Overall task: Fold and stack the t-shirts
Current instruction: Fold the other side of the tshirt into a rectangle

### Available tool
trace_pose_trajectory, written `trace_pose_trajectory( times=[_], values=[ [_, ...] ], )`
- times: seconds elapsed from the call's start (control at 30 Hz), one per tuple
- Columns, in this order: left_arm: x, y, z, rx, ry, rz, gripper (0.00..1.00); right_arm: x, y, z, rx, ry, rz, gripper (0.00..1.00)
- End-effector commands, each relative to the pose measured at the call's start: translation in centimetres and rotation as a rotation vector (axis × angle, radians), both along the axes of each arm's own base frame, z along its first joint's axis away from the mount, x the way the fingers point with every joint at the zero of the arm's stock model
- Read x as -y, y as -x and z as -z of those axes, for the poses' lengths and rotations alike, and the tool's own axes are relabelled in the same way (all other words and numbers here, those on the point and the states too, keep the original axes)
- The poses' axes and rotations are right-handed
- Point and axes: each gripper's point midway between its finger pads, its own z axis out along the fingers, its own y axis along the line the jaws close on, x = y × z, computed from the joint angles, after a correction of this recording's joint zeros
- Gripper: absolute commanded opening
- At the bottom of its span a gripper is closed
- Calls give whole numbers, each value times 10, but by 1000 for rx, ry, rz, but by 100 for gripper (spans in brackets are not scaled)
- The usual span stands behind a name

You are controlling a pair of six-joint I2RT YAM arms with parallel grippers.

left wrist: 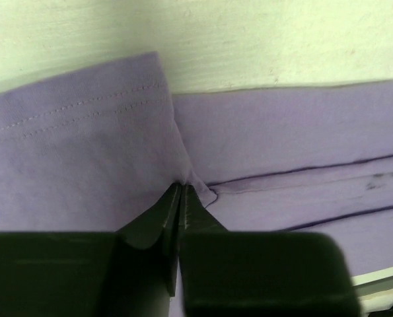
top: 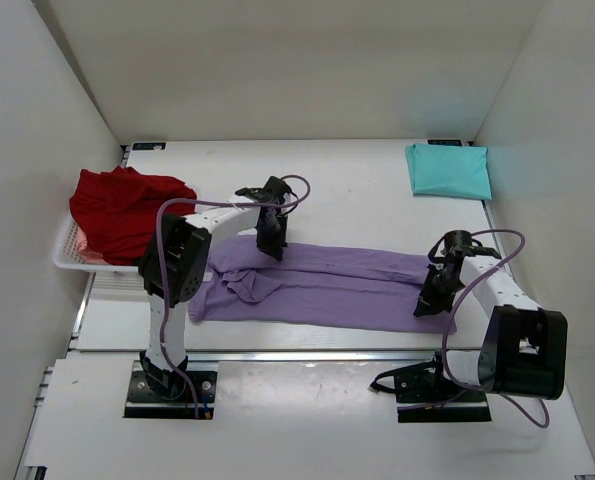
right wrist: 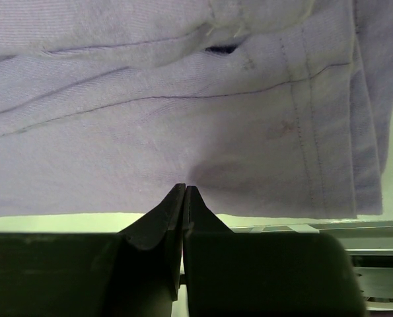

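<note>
A lavender t-shirt [top: 327,285] lies across the middle of the table, folded lengthwise into a long band. My left gripper [top: 270,245] sits on the band's far edge near its left end. In the left wrist view, that gripper [left wrist: 183,186] is shut, with a small ridge of the lavender cloth [left wrist: 282,132] pinched at its tips beside a sleeve hem. My right gripper [top: 425,300] rests at the band's right end. Seen from the right wrist, it [right wrist: 185,188] is shut just inside the near edge of the cloth [right wrist: 150,132], which lies flat at the tips. A teal t-shirt [top: 449,170] lies folded at the back right.
Deep red t-shirts [top: 127,210] are heaped in a white slotted basket [top: 67,255] at the left edge. White walls close in the table on the left, back and right. The table's near edge and a metal rail [right wrist: 374,231] run just below the right gripper.
</note>
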Motion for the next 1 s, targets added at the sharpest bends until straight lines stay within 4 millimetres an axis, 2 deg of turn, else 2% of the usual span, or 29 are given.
trace_pose_trajectory(
  times=[0.0, 0.1, 0.17, 0.43, 0.47, 0.5, 0.57, 0.67, 0.7, 0.73, 0.8, 0.83, 0.9, 0.97],
  values=[
    [-4, 6, -2, 3, -14, 4, 11, -1, -3, -3, 20, -7, 2, 0],
    [-1, 15, -9, 7, 0, 21, 1, 2, -1, -4, 7, -10, 8, 0],
    [-2, 18, -13, 9, 4, 22, 0, 4, -1, -4, -7, -6, 22, 0],
    [-15, 38, -17, -6, 4, 21, 2, 10, 7, -10, -29, 2, 25, 0],
    [-12, 41, -19, -8, 13, 33, 3, 12, 6, -9, -22, 5, 29, 1],
    [-14, 42, -18, -9, 3, 28, 6, 13, 4, -12, -14, 10, 28, 0],
    [-14, 45, -20, -12, 12, 32, 9, 13, -3, -19, 27, 9, 25, 1],
    [-15, 44, -23, 0, 20, 26, 17, 6, -41, -40, 212, 0, -9, 2],
    [-14, 46, -24, -7, 24, 28, 18, 4, -47, -45, 237, 1, -10, 3],
    [-15, 45, -27, -2, 25, 28, 19, 5, -62, -55, 296, 11, -11, 4],
    [-18, 44, -25, -7, 15, 29, 21, 1, -76, -60, 336, -4, -15, 5],
    [-19, 43, -27, -8, 15, 32, 30, 0, -84, -64, 359, -6, -18, 5],
    [-22, 38, -34, 6, 10, 20, 40, -3, -98, -66, 387, -15, -32, 10],
    [-25, 28, -43, 37, 16, -2, 46, -1, -113, -66, 427, 8, -54, 12]
  ],
)
